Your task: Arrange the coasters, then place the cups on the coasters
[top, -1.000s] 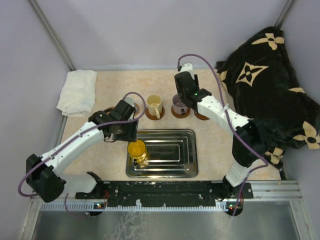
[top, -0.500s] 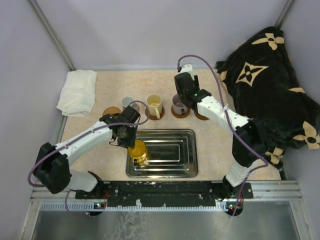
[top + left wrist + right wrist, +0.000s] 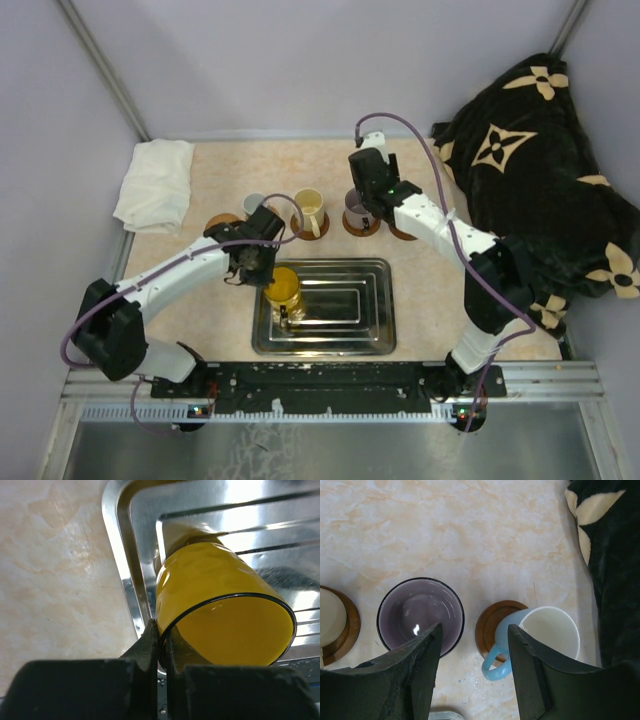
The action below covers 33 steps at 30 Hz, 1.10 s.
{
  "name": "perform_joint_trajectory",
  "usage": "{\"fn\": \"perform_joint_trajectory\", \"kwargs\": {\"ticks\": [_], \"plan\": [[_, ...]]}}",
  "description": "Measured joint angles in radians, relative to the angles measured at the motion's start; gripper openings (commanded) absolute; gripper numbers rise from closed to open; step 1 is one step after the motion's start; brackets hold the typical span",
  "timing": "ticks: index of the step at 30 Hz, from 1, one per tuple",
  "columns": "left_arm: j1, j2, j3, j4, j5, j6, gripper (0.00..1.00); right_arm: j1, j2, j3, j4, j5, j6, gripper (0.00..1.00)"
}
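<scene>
In the steel tray (image 3: 340,305) stands the yellow cup (image 3: 283,287). My left gripper (image 3: 264,268) is shut on its near-left rim, one finger inside and one outside, as the left wrist view shows: yellow cup (image 3: 220,605), left gripper (image 3: 164,647). An empty coaster (image 3: 222,221) lies at the left of the row, beside the grey-white cup (image 3: 254,204). The cream cup (image 3: 309,208) and the purple cup (image 3: 420,615) sit on coasters. The light blue cup (image 3: 547,630) rests off-centre on its coaster (image 3: 492,622). My right gripper (image 3: 475,629) hangs open above the gap between these last two cups, holding nothing.
A white folded cloth (image 3: 155,185) lies at the back left. A black patterned blanket (image 3: 540,170) fills the right side, close to the light blue cup. The tray rim (image 3: 120,540) runs just left of the yellow cup.
My left gripper swung right and down to the yellow cup and shut on its rim; the cup shifted slightly up and right in the tray. The right arm barely moved.
</scene>
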Motion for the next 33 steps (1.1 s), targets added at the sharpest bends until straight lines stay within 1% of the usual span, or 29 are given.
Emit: {"fn": "perform_joint_trajectory", "kwargs": {"ticks": [9,16,19,24,29,33], "plan": [[0.000,0.002,0.176,-0.028,-0.145,-0.067,0.00,-0.002,0.000,-0.012,0.003,0.020,-0.013,0.56],[0.002,0.014,0.177,-0.161,-0.243,-0.168,0.00,-0.037,-0.013,-0.011,0.000,0.020,-0.015,0.56],[0.018,0.011,0.169,-0.191,-0.268,-0.201,0.00,-0.055,-0.028,-0.009,-0.002,0.020,-0.015,0.56],[0.089,-0.003,0.163,-0.208,-0.303,-0.221,0.00,-0.079,-0.050,0.011,-0.023,0.036,-0.001,0.62],[0.183,-0.010,0.169,-0.212,-0.337,-0.212,0.00,-0.100,-0.067,0.022,-0.069,0.060,0.040,0.62],[0.241,0.037,0.220,-0.214,-0.358,-0.201,0.00,-0.160,-0.095,0.017,-0.115,0.066,0.083,0.62]]}}
